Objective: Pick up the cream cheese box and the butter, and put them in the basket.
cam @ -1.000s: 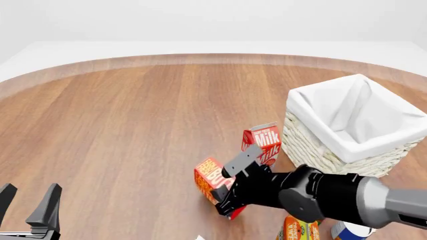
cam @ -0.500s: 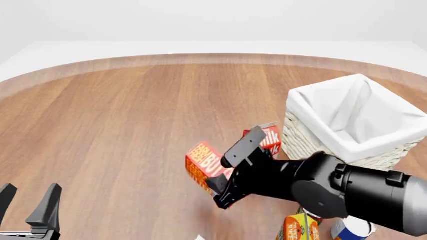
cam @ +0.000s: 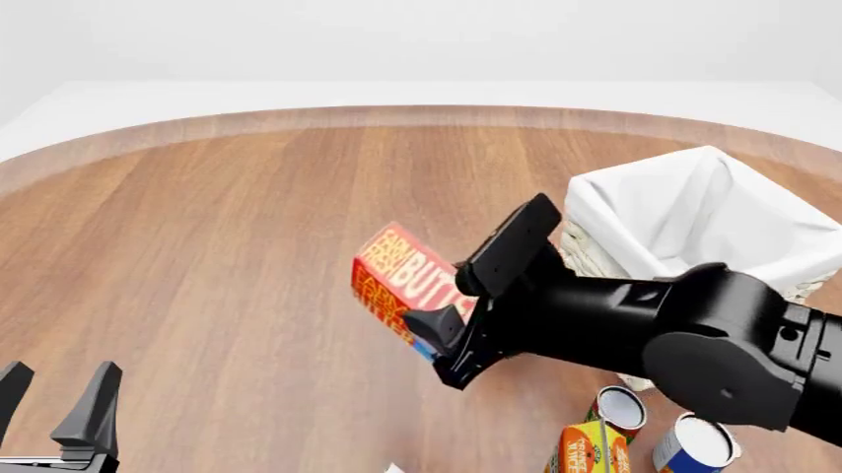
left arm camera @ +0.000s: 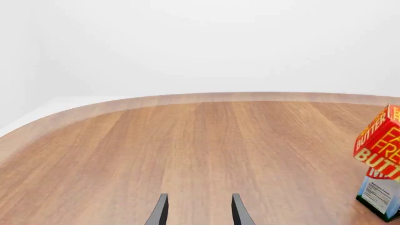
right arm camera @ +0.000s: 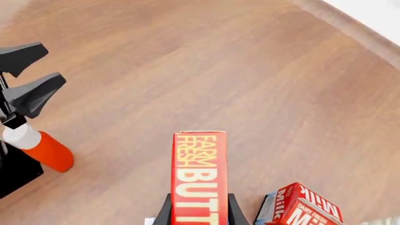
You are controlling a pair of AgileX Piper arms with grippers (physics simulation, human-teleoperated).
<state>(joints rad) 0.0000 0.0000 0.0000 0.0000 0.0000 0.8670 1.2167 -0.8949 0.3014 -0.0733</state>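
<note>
The butter (cam: 398,278) hangs tilted above the table, its blue-white end down, with my right gripper (cam: 439,333) shut on that lower end. In the right wrist view the butter (right arm camera: 198,173) stands between the two fingers (right arm camera: 164,213). The left wrist view catches the butter (left arm camera: 380,145) at its edge. The basket (cam: 618,202) stands at the right, its white lining folded over the rim. My left gripper (cam: 59,394) rests open at the near left corner, nothing between its fingers (left arm camera: 161,212). The cream cheese box cannot be made out; only a white sliver (cam: 390,468) shows at the front edge.
The Milk carton (right arm camera: 300,207) stands on the table below the butter, hidden behind my right arm in the front view. Two cans (cam: 616,406) (cam: 689,445) and an orange-yellow carton (cam: 585,449) sit near the front right. An orange bottle (right arm camera: 44,149) stands by the left gripper.
My right gripper has raised the butter off the table and carried it up and a little left. The arm now covers the Milk carton in the front view. The left arm has not moved.
</note>
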